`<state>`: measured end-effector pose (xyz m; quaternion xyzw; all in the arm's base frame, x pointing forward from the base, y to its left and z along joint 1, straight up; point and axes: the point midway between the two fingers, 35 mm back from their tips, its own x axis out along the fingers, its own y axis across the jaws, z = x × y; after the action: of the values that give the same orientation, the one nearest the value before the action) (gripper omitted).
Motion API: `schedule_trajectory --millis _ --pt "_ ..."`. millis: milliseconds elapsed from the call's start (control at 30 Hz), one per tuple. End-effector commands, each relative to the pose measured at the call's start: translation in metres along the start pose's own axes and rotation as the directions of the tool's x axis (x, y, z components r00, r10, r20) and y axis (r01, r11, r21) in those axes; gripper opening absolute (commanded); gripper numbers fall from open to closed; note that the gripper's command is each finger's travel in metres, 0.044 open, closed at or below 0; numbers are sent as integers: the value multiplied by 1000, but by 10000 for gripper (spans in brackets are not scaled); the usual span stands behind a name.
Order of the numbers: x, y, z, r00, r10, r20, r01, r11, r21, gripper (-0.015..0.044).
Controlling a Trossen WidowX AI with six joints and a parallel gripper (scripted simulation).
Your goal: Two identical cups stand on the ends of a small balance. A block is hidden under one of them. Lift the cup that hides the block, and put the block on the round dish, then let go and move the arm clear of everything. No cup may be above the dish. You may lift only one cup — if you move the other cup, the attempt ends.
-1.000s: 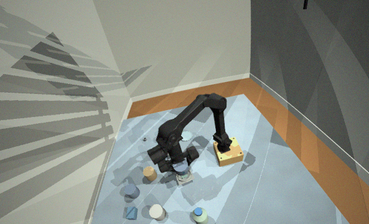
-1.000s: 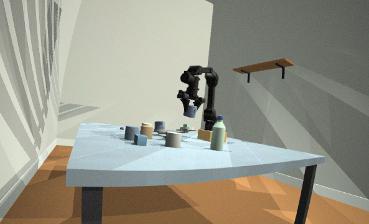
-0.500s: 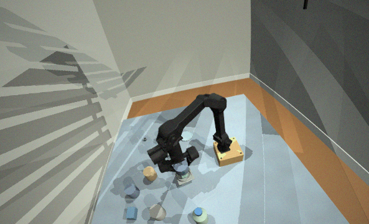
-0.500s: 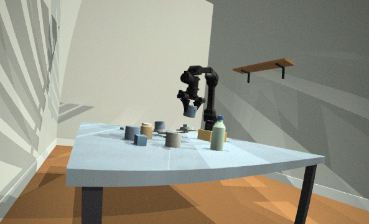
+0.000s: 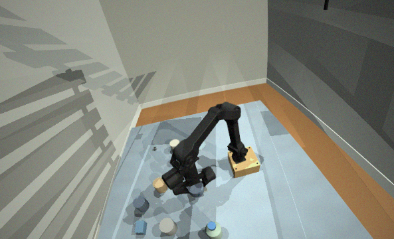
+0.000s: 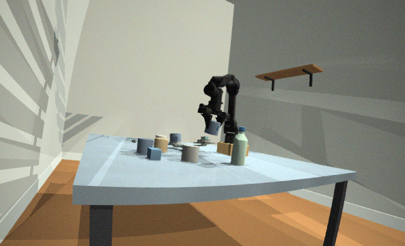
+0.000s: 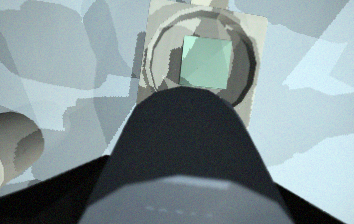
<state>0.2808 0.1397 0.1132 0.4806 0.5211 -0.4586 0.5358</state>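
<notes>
Black parallel-jaw gripper [image 5: 194,184] [image 6: 214,123] [image 7: 183,172]: pinching the blue-grey round cup [image 5: 197,190] [image 6: 212,128] [image 7: 178,135] by its side walls, tilted, above one end of the beige balance [image 6: 212,143] [image 7: 259,45]. Directly beneath, within a round ring on that end: the small pale-green square block [image 6: 205,138] [image 7: 205,62], uncovered. On the balance's other end, upright: the matching blue-grey cup [image 6: 175,137], to be left alone. Round dish too hard to make out, so not placed here.

Probably rigid and fairly light, judging by the cup's smooth, straight wall; could slip or swing if gripped loosely or moved fast. Best carried away from the balance and set down well apart from the dish. Block likely light, hard and unbreakable, with flat sides good for a pinch. Take hold from straight above, on two opposite faces, low but short of the ring. Press down gently: likely to tip the beam otherwise and jolt the second cup.
</notes>
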Motion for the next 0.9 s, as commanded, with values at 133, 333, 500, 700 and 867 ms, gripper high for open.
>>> schedule_trajectory --millis 133,333,500,700,867 --pt "53 -15 -60 1000 -14 -3 14 1000 5 0" --pt "64 -20 -71 1000 -16 -3 16 1000 8 0" --pt "83 -20 -71 1000 -16 -3 16 1000 8 0" --pt "102 -21 -71 1000 -16 -3 16 1000 8 0" --pt "105 -21 -71 1000 -16 -3 16 1000 8 0"
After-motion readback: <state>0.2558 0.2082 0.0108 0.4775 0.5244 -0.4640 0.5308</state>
